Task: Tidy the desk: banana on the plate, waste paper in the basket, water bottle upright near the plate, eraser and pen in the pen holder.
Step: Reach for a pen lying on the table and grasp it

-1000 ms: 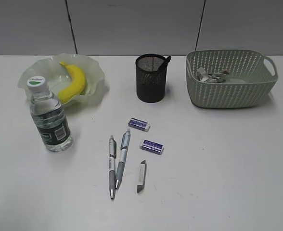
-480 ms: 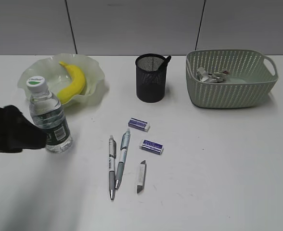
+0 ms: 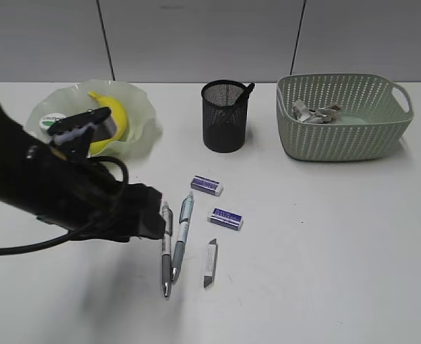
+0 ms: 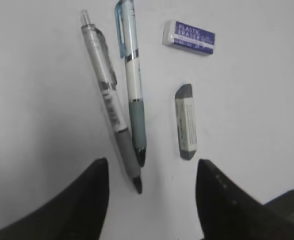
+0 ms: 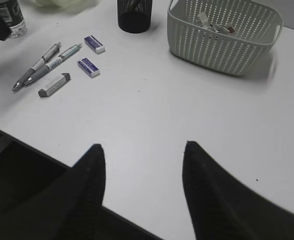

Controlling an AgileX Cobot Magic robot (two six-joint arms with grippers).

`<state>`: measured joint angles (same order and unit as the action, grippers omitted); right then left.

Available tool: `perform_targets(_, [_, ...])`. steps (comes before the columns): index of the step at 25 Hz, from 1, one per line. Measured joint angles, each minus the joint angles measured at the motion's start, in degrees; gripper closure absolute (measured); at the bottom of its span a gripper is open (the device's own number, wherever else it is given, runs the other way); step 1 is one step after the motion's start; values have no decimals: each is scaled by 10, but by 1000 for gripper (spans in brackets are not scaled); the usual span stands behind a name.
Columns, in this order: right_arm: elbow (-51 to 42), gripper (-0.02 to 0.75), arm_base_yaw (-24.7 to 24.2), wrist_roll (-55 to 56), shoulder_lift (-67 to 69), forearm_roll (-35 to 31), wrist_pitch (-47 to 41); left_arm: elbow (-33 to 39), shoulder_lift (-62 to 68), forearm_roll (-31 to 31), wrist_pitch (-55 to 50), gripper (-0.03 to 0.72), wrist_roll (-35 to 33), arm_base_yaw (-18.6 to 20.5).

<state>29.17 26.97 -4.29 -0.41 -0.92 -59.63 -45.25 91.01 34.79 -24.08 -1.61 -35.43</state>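
Observation:
My left gripper [image 3: 156,215] hangs open over the desk [image 3: 325,236], just left of two pens [image 3: 166,247] [image 3: 182,228]. In the left wrist view the pens [image 4: 109,107] [image 4: 132,90] point their tips into the gap of the left gripper [image 4: 152,165], and nothing is held. Two blue-labelled erasers [image 3: 207,185] [image 3: 225,218] and a grey eraser [image 3: 210,262] lie beside the pens. The banana [image 3: 117,118] rests on the plate [image 3: 140,100]. Waste paper [image 3: 316,112] lies in the basket [image 3: 343,136]. My arm covers most of the water bottle [image 5: 8,15]. The right gripper [image 5: 143,146] is open and empty.
The black mesh pen holder [image 3: 225,118] stands between plate and basket with one dark pen [image 3: 248,90] in it. The right gripper hovers at the desk's front edge [image 5: 47,152], far from the objects. The left arm's black cable [image 3: 24,247] trails left.
My left arm has swept in from the left edge to the pens and now covers the bottle. The objects on the desk have not moved.

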Motion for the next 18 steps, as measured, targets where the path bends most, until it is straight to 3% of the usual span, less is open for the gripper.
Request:
perform_targets(7, [0, 342, 0, -5, 0, -1, 0, -118, 153, -38, -56, 273, 100, -1])
perform_targets(14, [0, 344, 0, -5, 0, -1, 0, -243, 222, -236, -164, 273, 276, -1])
perform_targets(18, [0, 344, 0, -6, 0, -1, 0, -275, 223, -278, -185, 273, 302, -1])
